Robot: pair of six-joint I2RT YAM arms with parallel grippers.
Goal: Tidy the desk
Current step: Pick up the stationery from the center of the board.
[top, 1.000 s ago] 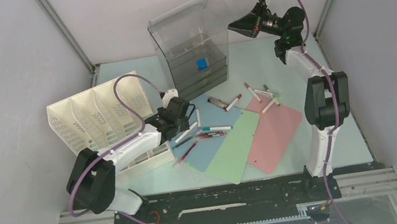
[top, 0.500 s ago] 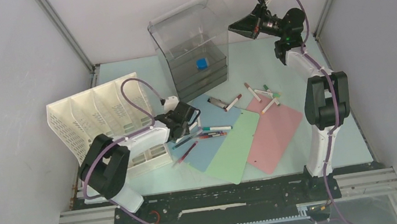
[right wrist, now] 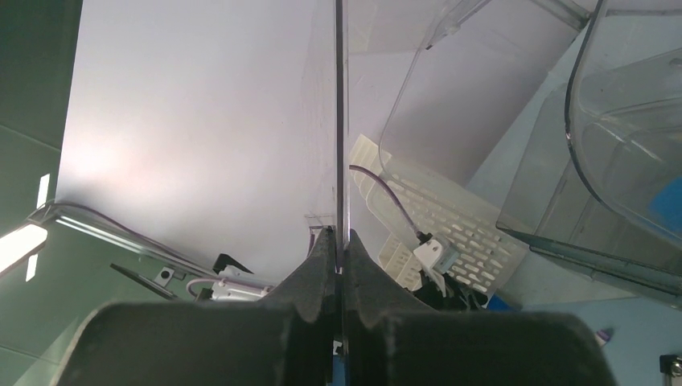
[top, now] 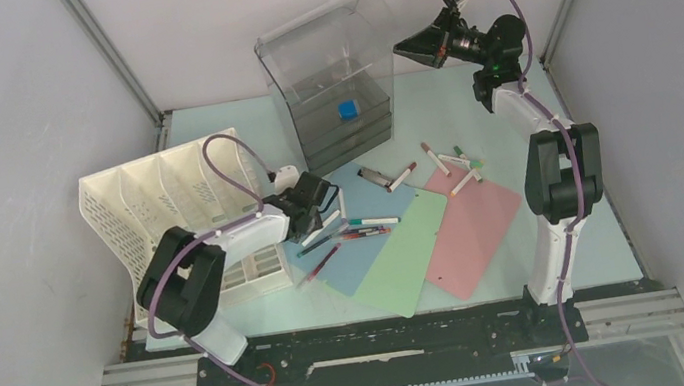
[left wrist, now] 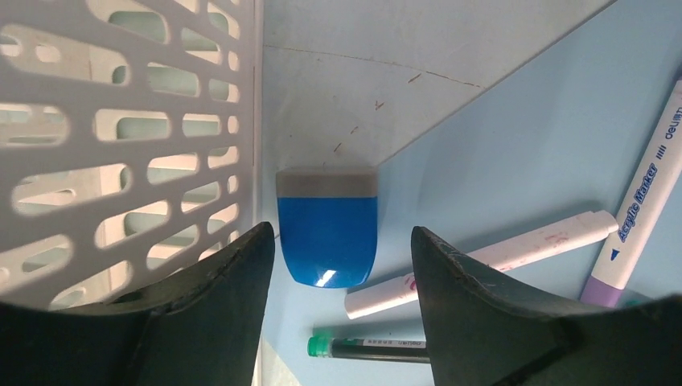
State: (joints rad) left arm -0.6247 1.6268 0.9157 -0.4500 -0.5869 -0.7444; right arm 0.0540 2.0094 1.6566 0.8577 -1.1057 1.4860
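The desk (top: 447, 107) is a pale mint tabletop strewn with markers (top: 372, 221) and three coloured sheets. My left gripper (top: 314, 215) hangs low beside the white slotted rack (top: 168, 207), over the blue sheet's (top: 367, 255) corner. In the left wrist view that gripper (left wrist: 342, 241) is open, and a blue block with a grey band (left wrist: 328, 229) lies between its fingers, untouched. My right gripper (top: 403, 44) is raised high by the clear drawer box (top: 331, 73). Its fingertips (right wrist: 323, 249) are pressed together. A thin dark line rises from between them; I cannot tell what it is.
A green sheet (top: 407, 254) and a pink sheet (top: 474, 225) overlap right of the blue one. More markers (top: 445, 163) lie at the pink sheet's far end. A small blue cube (top: 346, 109) sits inside the drawer box. A white marker (left wrist: 482, 253) and a green-capped pen (left wrist: 362, 347) lie by the block.
The left arm's elbow has swung inward toward the rack while its gripper stayed over the blue sheet's corner, and its jaws have spread wider. The right arm has not moved.
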